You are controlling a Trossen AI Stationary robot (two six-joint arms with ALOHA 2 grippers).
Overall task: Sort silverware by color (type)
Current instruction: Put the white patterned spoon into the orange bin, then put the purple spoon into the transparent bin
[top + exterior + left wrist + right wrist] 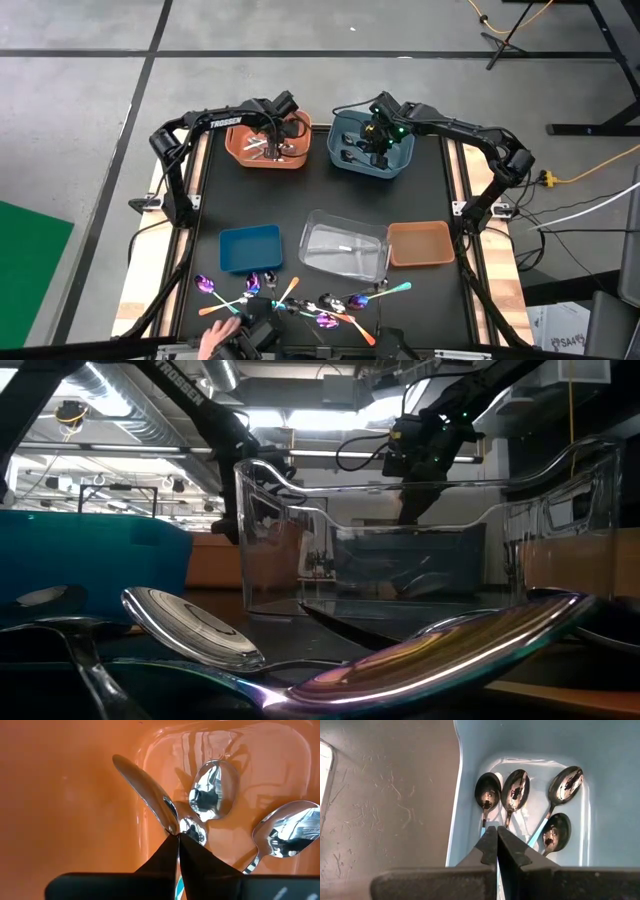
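Note:
My left gripper (270, 135) is low inside the orange bin (240, 148) at the table's far left, shut on a plain silver spoon (147, 795). Three more silver spoons (211, 790) lie on the bin's floor. My right gripper (375, 135) hangs shut over the blue-grey bin (403, 160) at the far right. On this bin's floor lie several spoons with teal handles (514, 792). More silverware (300, 300), iridescent, silver and orange-handled, lies loose near the table's front edge. My left gripper pinches the silver spoon at its neck (173, 826), where the handle meets the bowl, only between the fingertips (167, 851). The fingers come from above, slanting down. The bowl slants up and away from the fingertips toward the bin's wall, low over the bin's floor.
A blue bin (250, 248), a clear bin (345, 250) and a brown bin (420, 243) stand in a row at mid-table. A person's hand (215, 335) is at the front edge, by the loose silverware. Bare black table lies between the far bins and the near row.

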